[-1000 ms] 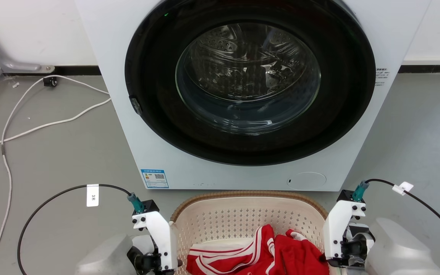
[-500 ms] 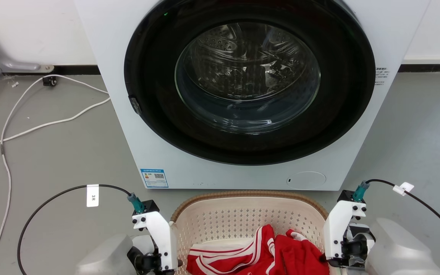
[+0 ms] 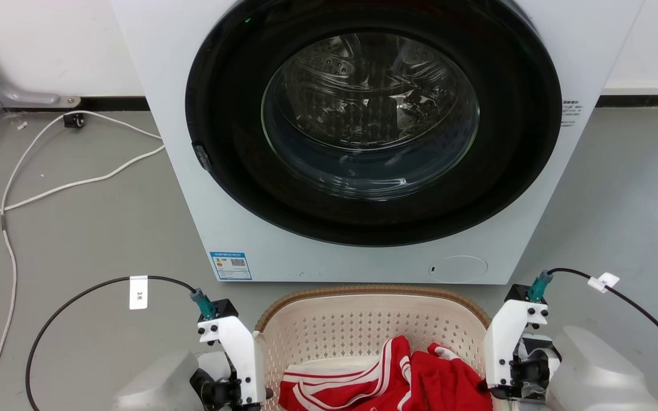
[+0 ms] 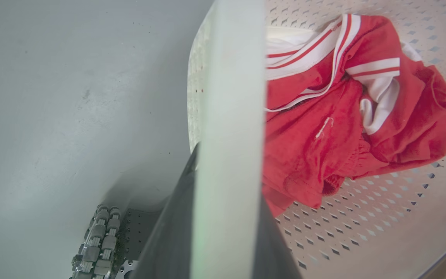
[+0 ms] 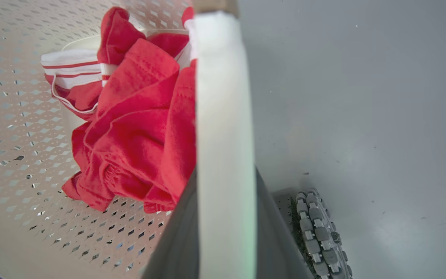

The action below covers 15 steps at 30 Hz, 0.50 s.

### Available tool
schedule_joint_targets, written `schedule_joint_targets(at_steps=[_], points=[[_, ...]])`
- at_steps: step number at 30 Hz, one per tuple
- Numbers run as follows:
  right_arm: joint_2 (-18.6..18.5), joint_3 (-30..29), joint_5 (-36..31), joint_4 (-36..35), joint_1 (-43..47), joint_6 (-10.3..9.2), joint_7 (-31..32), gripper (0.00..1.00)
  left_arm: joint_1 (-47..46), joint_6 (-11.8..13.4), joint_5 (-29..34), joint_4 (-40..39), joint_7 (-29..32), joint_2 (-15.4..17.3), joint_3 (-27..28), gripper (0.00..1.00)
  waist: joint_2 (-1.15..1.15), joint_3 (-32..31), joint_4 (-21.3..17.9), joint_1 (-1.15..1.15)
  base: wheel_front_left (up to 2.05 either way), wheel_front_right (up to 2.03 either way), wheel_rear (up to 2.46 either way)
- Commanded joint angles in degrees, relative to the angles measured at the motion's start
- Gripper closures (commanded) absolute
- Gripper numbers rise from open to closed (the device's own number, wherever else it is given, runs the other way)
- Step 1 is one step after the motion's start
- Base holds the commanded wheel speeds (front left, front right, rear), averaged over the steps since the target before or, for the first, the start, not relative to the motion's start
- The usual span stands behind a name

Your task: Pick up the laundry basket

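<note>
far to the left of the laundry basket (image 3: 372, 290), a white cable (image 3: 77, 185) trails over the grey floor (image 3: 95, 240). closer to the basket, a black cable (image 3: 77, 292) with a white tag loops in to the left arm's wrist.

the left hand (image 4: 229, 174) is at the basket's left side. its 2 dark fingers (image 4: 176, 217) press on either face of the left handle (image 4: 230, 97), a white band running up between them. the hand is narrow, holding that handle. outside the basket's left wall, a grey roller wheel (image 4: 99, 240) sits on the floor.

the basket is cream with perforated walls and a brown woven-look rim. just beyond its far rim stands the white washing machine (image 3: 220, 228), its round black door (image 3: 372, 114) closed. inside the basket, a crumpled red garment (image 3: 420, 377) with white stripes lies on the perforated bottom. i cannot tell whether the basket's underside touches the floor.

at the basket's right side, the right hand (image 5: 226, 182) is also narrow. its 2 fingers (image 5: 180, 240) clamp the right handle (image 5: 223, 97), with the garment bunched just inside that handle. another roller wheel (image 5: 316, 228) shows on the floor outside the basket's right wall. a second black cable (image 3: 637, 308) arcs away to the right of the basket.
</note>
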Motion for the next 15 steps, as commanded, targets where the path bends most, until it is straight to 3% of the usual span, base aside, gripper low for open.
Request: schedule_joint_targets(at_steps=[1,15], points=[[1.00,-0.22,0.13,-0.31,0.56,0.66,0.00,1.00,0.17,-0.77,-0.50,-0.95,-0.22,-0.78,0.03,1.00,0.00,-0.01,0.01,0.00,0.00,0.00,0.00],[1.01,-0.77,-0.11,-0.31,1.06,0.66,0.10,1.00,0.42,-0.77,-0.95,-0.94,-0.35,-0.80,-0.12,1.00,0.00,0.04,0.15,0.00,0.00,0.00,0.00]])
